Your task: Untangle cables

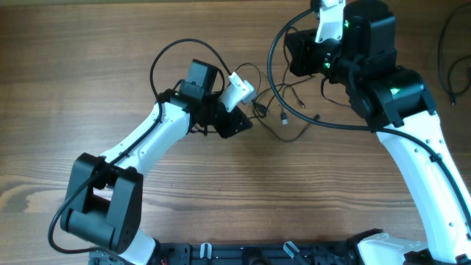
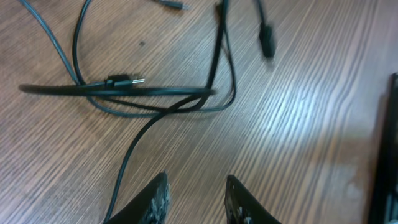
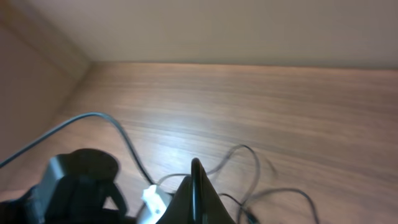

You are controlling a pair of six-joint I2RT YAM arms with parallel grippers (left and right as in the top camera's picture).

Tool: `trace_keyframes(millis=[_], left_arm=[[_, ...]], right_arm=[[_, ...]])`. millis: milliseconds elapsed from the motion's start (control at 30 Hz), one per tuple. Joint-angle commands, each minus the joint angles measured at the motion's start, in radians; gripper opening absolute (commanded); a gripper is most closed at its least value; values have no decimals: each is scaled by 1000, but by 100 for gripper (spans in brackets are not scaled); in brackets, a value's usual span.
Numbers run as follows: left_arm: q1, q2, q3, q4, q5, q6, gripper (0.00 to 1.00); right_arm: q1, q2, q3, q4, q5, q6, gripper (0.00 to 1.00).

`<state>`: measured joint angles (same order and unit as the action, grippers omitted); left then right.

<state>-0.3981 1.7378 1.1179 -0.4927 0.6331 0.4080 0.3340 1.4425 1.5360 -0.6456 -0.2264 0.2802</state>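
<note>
The cables [image 1: 274, 103] are thin black wires lying tangled on the wooden table between the two arms, with small plugs [image 1: 285, 118] at loose ends. In the left wrist view they cross in a flat loop [image 2: 155, 93], with one plug [image 2: 127, 80] lying on it and another [image 2: 266, 37] farther off. My left gripper [image 1: 239, 121] [image 2: 196, 190] is open and empty, just short of the loop, with one wire running past its left finger. My right gripper [image 1: 293, 55] [image 3: 196, 171] is raised above the tangle, shut with a thin black cable pinched between its fingertips.
Thick black robot cables loop beside each arm [image 1: 153, 70] [image 1: 274, 51]. Another dark cable [image 1: 445, 44] lies at the far right edge. The left arm's white wrist mount [image 1: 239, 90] [image 3: 152, 198] sits close to the tangle. A wall runs along the table's far edge [image 3: 217, 31].
</note>
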Motion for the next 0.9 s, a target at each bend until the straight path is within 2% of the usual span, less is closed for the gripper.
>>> trace_keyframes(millis=[0, 200, 400, 467, 533, 600, 667, 867], left_arm=[[3, 13, -19, 31, -21, 37, 31], [3, 13, -19, 61, -21, 34, 36], [3, 13, -19, 95, -13, 30, 37], [3, 13, -19, 116, -14, 31, 46], [3, 13, -19, 158, -14, 31, 59], [3, 13, -19, 206, -13, 31, 65], [3, 13, -19, 237, -14, 34, 66], [3, 38, -19, 230, -14, 25, 61]], right_arm=[[-1, -6, 11, -38, 136, 9, 4], [-1, 4, 10, -171, 256, 8, 4], [-1, 98, 10, -224, 255, 11, 4], [-1, 117, 10, -223, 238, 11, 4], [-1, 123, 10, -223, 209, 9, 4], [-1, 123, 10, -223, 188, 8, 4], [-1, 123, 10, -224, 180, 8, 4], [-1, 123, 10, -192, 180, 17, 4]])
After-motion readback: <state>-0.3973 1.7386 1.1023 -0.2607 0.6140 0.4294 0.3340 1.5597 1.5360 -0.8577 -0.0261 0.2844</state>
